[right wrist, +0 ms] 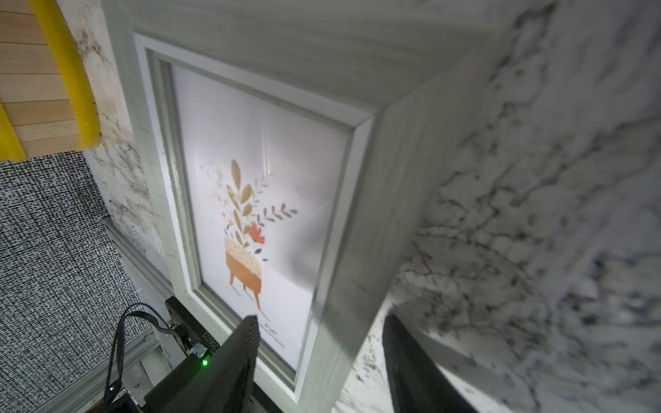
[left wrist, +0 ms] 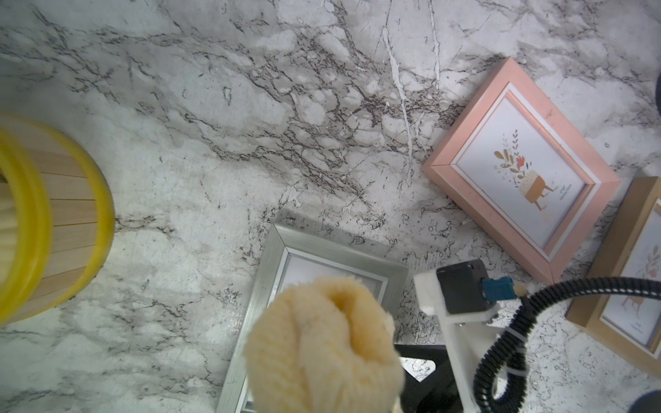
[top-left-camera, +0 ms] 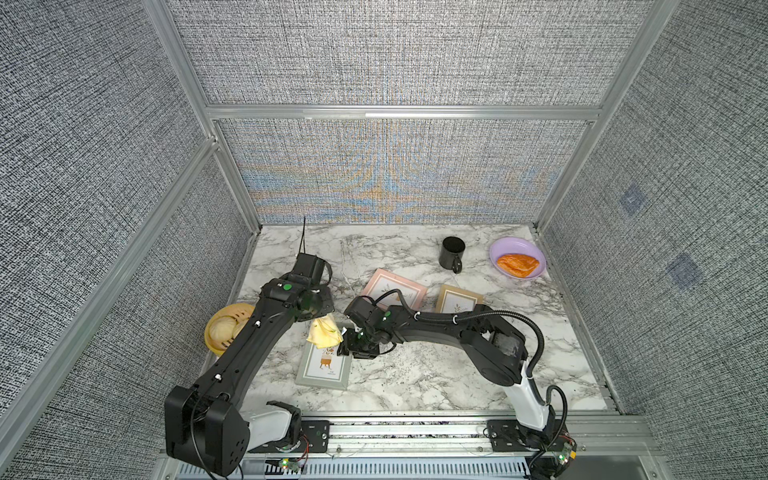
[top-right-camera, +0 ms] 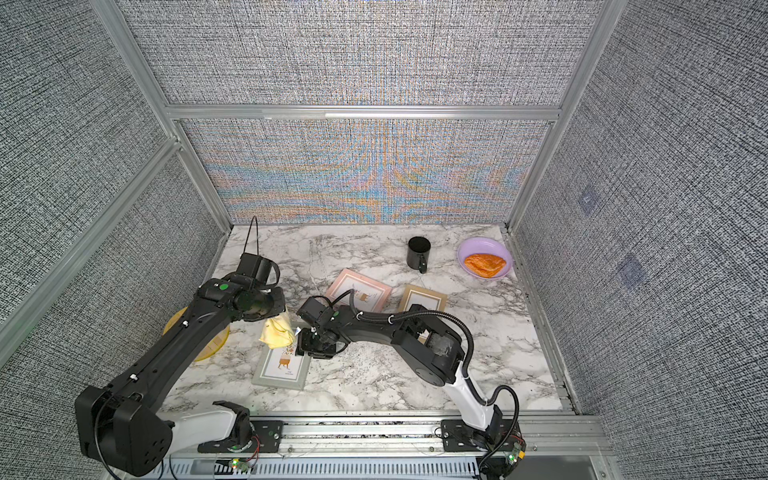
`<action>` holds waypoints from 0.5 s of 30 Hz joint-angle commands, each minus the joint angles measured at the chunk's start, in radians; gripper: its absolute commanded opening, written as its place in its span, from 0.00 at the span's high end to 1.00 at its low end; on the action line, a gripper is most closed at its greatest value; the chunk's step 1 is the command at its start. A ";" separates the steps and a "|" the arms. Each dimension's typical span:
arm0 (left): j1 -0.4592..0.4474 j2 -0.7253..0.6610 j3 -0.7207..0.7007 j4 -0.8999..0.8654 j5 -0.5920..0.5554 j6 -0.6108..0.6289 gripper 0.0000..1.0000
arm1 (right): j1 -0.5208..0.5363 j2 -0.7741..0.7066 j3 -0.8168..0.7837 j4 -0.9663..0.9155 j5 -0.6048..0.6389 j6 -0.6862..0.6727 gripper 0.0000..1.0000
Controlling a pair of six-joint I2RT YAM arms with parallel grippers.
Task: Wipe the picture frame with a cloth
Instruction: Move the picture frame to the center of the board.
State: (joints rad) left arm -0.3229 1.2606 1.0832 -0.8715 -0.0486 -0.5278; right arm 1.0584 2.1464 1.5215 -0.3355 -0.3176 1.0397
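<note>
Cloth (top-left-camera: 323, 336), pale yellow and fluffy, is bunched into a wad and hangs from the left gripper (top-left-camera: 316, 316). The fingers are buried in the fabric and pinch it closed. In the left wrist view the wad (left wrist: 322, 343) covers part of the glass of a grey-green rectangular picture frame (left wrist: 264, 286). In both top views the cloth sits over that frame's far end (top-right-camera: 277, 331); whether it touches the glass cannot be told. The small white piece on the side toward the right gripper is that gripper's camera mount.

The grey-green frame (top-left-camera: 323, 370) lies face up on the white marble-patterned table (top-left-camera: 415, 374), near the front, with a print of a potted plant.

The right gripper (right wrist: 320, 320) is low at the frame's right side with its jaws spread. One finger is over the glass, the other over the table just beyond the frame's side rail, with a gap to the rail. It holds nothing.

Surroundings:
- Pink picture frame (top-left-camera: 395, 291) and tan wooden picture frame (top-left-camera: 457, 300), flat behind the right arm and partly hidden by it.
- Black mug (top-left-camera: 452, 252) upright, farther back.
- Lilac plate (top-left-camera: 498, 245) at the far right, holding an orange-brown pastry (top-left-camera: 517, 265).
- Yellow-rimmed slatted steamer basket (top-left-camera: 216, 345) at the left edge, holding a pale bun (top-left-camera: 220, 328), partly under the left arm.
</note>
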 commanded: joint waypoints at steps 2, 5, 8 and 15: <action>0.011 0.005 0.004 0.007 0.022 0.016 1.00 | 0.003 0.026 0.003 -0.038 -0.005 0.007 0.40; 0.019 0.004 0.009 0.002 0.023 0.023 1.00 | 0.017 0.061 0.051 -0.022 -0.018 0.015 0.40; 0.024 0.001 0.009 -0.003 0.024 0.027 1.00 | 0.022 0.087 0.094 -0.018 -0.031 0.013 0.39; 0.028 -0.014 -0.014 0.012 0.049 0.013 1.00 | -0.055 -0.065 0.045 -0.176 0.059 -0.134 0.35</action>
State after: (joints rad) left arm -0.2966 1.2541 1.0775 -0.8692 -0.0212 -0.5056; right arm 1.0309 2.1418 1.5742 -0.3904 -0.3138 1.0058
